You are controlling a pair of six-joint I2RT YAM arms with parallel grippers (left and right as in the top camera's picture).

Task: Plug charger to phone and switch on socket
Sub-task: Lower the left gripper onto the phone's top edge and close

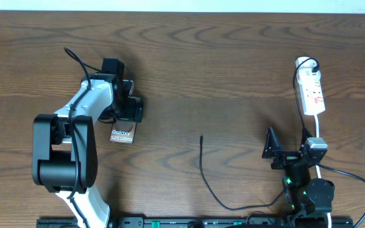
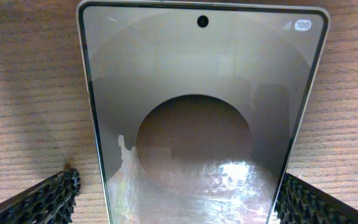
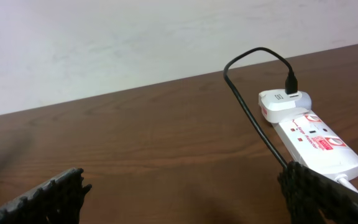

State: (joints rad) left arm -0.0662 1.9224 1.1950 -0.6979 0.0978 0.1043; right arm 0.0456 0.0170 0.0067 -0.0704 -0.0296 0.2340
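Apparently, phone (image 1: 122,135) half under left gripper (image 1: 127,116)

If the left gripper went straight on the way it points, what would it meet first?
Most likely the phone: it fills the view between the left gripper's open fingers, straight ahead. How close it is, the wrist view cannot settle.

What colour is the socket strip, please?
The socket is white with red marks; right wrist view.
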